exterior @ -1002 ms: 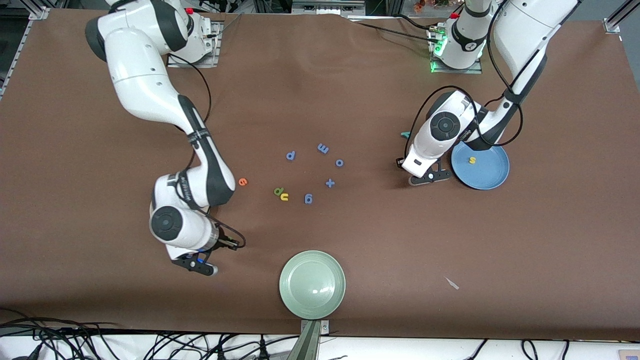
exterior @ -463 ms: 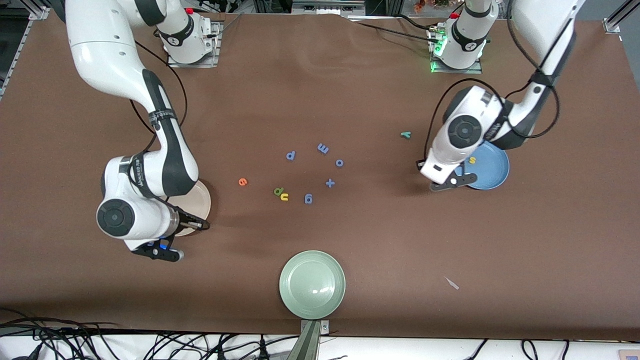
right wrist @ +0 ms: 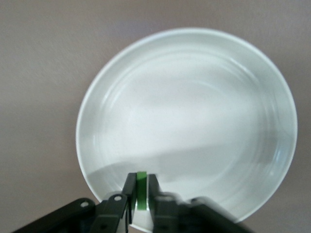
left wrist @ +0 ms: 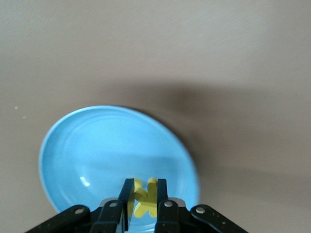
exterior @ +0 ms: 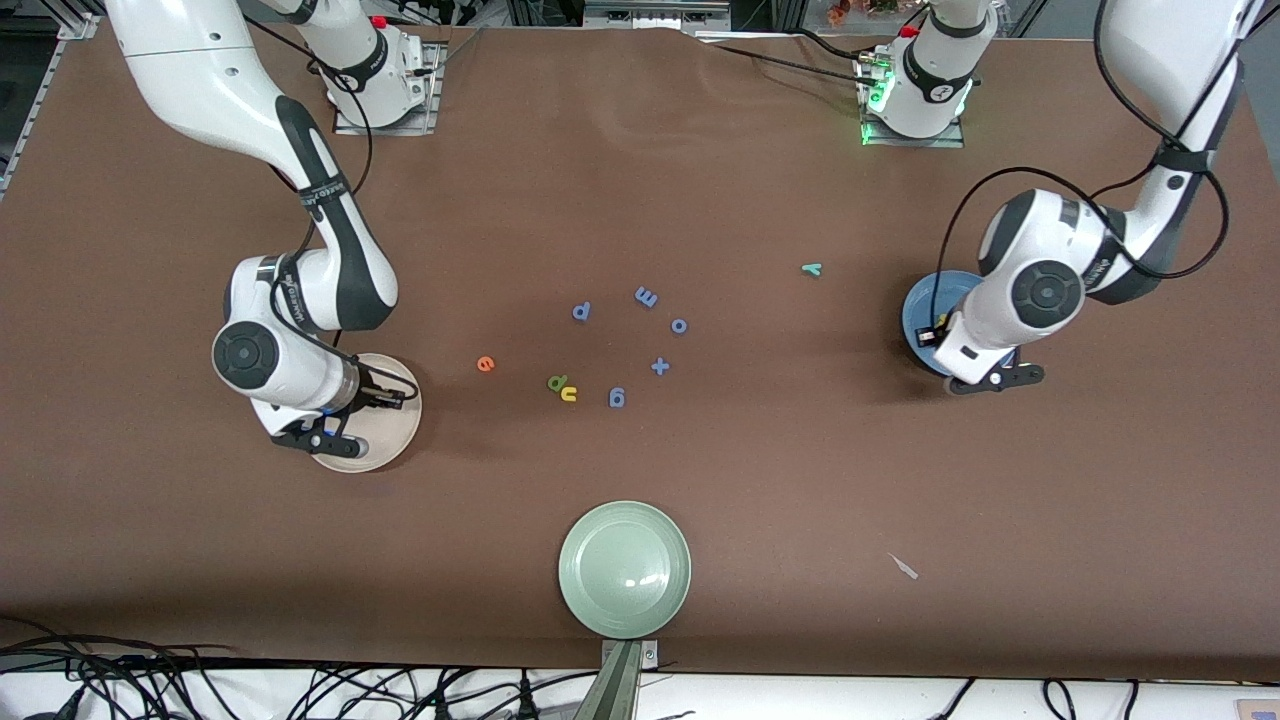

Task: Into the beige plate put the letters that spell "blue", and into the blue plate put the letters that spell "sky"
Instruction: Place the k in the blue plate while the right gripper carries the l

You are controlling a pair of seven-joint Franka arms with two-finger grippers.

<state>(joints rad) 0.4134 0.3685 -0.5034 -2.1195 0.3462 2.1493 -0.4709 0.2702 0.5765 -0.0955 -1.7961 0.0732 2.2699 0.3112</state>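
My left gripper (exterior: 1000,378) hangs over the blue plate (exterior: 918,305), shut on a yellow "k" (left wrist: 148,196). The left wrist view shows that plate (left wrist: 97,145) under the left gripper (left wrist: 142,182). My right gripper (exterior: 320,438) is over the beige plate (exterior: 388,438), shut on the thin green "l" (right wrist: 141,191); the plate (right wrist: 194,111) fills the right wrist view beneath the right gripper (right wrist: 141,177). On the table lie the orange "e" (exterior: 485,364), green "b" (exterior: 556,382), yellow "u" (exterior: 569,394) and teal "y" (exterior: 812,268).
Blue letters "p" (exterior: 582,311), "m" (exterior: 646,297), "o" (exterior: 679,325), "g" (exterior: 617,398) and a plus sign (exterior: 660,366) lie mid-table. A pale green plate (exterior: 624,568) sits near the front edge. A small white scrap (exterior: 905,567) lies toward the left arm's end.
The right gripper swung away from the front camera and now hangs over the beige plate. The left gripper crossed toward the left arm's end, over the blue plate.
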